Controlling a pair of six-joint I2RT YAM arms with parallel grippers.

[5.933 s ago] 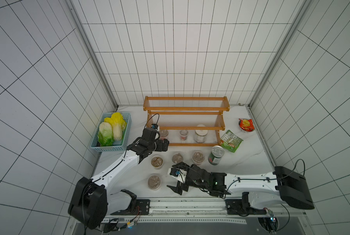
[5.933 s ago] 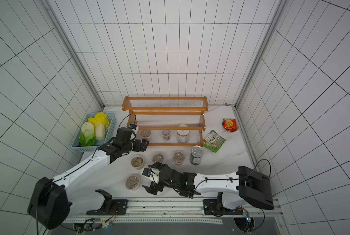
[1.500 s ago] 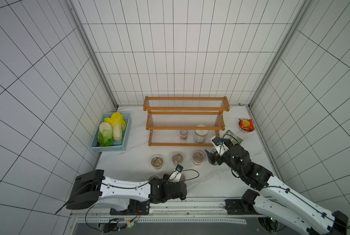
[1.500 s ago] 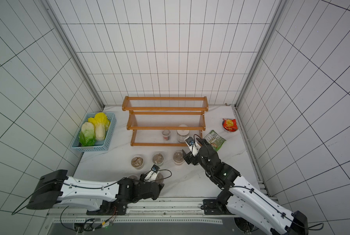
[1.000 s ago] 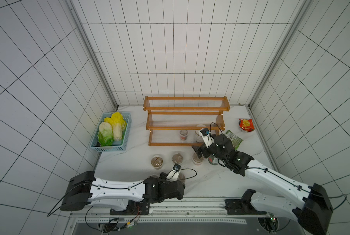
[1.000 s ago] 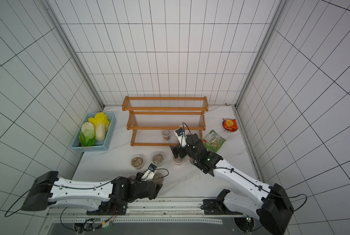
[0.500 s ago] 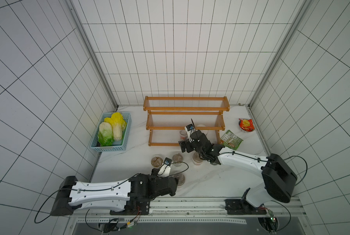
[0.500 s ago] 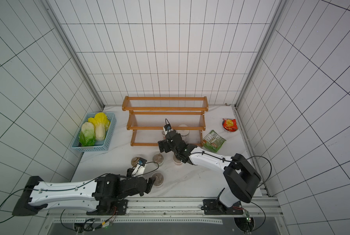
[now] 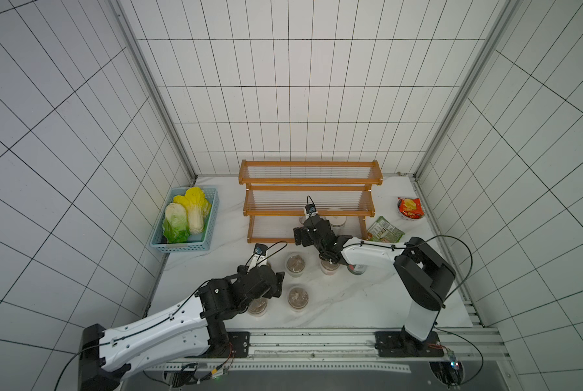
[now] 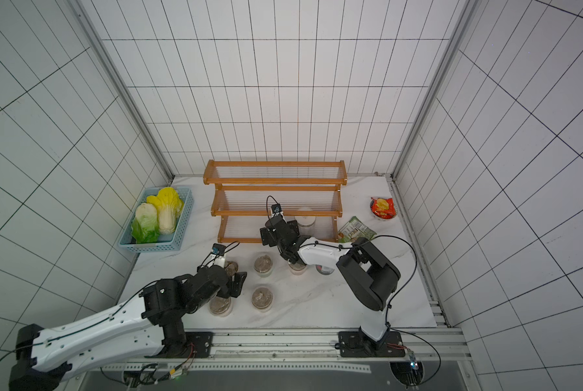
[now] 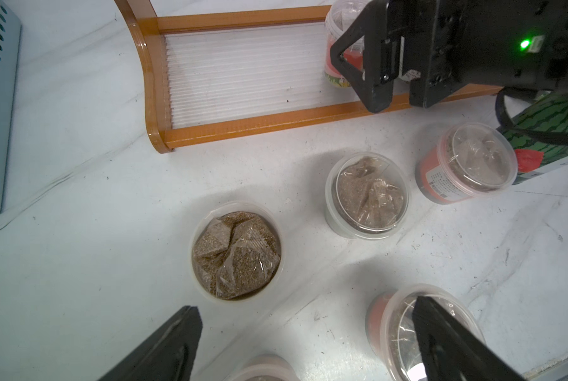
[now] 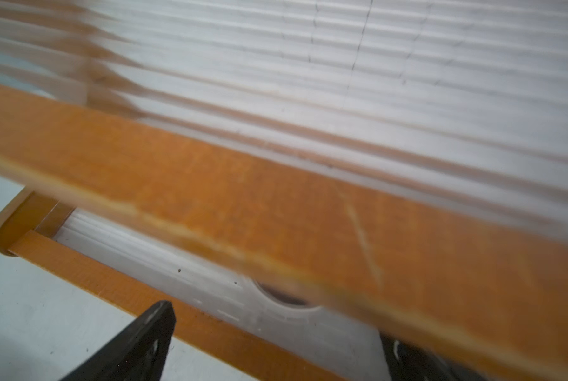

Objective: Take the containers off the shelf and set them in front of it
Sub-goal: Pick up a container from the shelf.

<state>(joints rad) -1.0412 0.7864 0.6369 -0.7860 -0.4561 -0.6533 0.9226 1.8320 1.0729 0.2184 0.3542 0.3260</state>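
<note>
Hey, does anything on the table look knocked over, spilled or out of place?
Nothing stands out. The cups in front of the shelf stand upright with lids on, no spill shows; the can is mostly hidden under the right arm.

No wording can be read anywhere. The red-labelled cup (image 11: 441,184) on the tabletop (image 11: 78,198) carries a white panel of fine print, too small to make out. A second cup (image 11: 337,66), standing on the shelf (image 11: 243,125), shows a red and green label with blurred lettering. The green packet (image 9: 384,233) and the red packet (image 9: 409,207) bear illegible print.
</note>
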